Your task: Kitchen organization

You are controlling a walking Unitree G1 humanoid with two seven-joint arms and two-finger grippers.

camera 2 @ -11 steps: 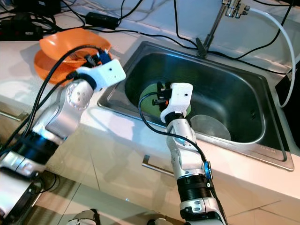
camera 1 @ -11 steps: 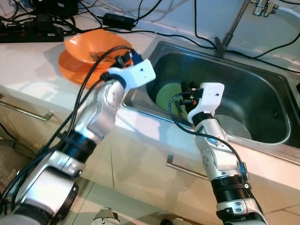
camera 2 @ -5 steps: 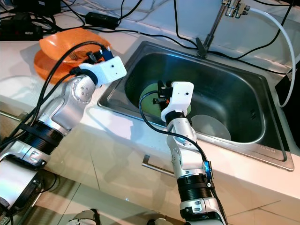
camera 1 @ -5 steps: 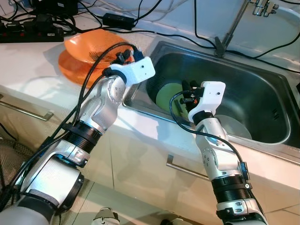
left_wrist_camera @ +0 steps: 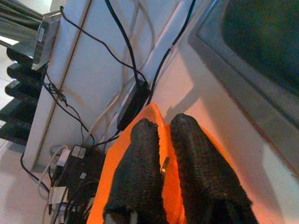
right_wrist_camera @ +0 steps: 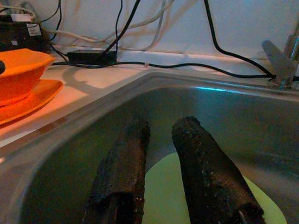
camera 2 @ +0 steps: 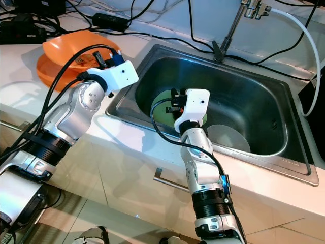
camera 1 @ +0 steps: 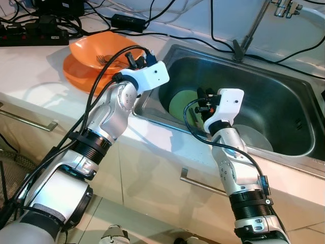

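Counter (camera 1: 35, 96): pale, glossy, lit brightly from above, with soft shadows cast across it. Steel sink (camera 1: 284, 109): recessed into the counter, rim flush with the top. Tap (camera 1: 254, 28): a slim metal stem is mounted just behind the sink, against the wall. Wall (camera 2: 167, 10): white, set directly behind the sink. Black cables (camera 1: 167, 35): draped along the counter behind the sink, and a black adapter (camera 1: 128, 22) is laid among them. Power strip (camera 1: 33, 35): placed well to the left of the sink. Cabinet fronts (camera 2: 122, 178): pale, set below the sink; metal bar handles (camera 1: 200, 184) are fitted. Floor (camera 2: 127, 223): pale tiles are seen beneath the cabinets.
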